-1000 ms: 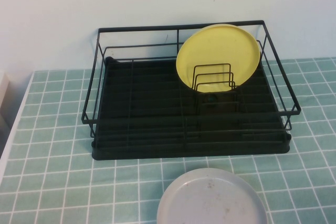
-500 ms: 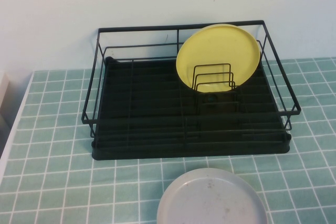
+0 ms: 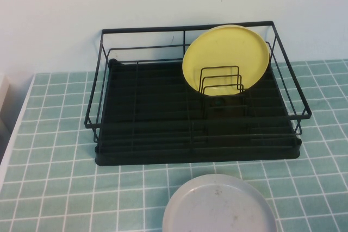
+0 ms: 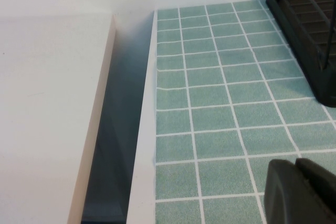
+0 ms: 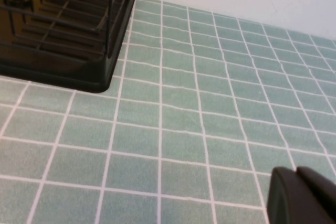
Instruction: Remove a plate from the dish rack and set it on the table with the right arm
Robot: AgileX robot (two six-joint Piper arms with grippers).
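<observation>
The pale grey plate [image 3: 219,205] lies flat on the teal tiled table [image 3: 54,177], in front of the dish rack, at the near edge of the high view. The black wire dish rack [image 3: 141,118] stands at the back; a yellow plate [image 3: 225,52] leans upright in its dividers. Neither arm shows in the high view. My left gripper [image 4: 296,167] is shut and empty, well above the tiles near the table's left edge. My right gripper [image 5: 296,174] is shut and empty over the tiles to the right of the rack [image 5: 63,51].
The white wall stands close behind the rack. A white surface [image 4: 47,119] lies beyond a gap at the table's left white edge [image 4: 143,171]. Open tiles stretch on both sides of the rack.
</observation>
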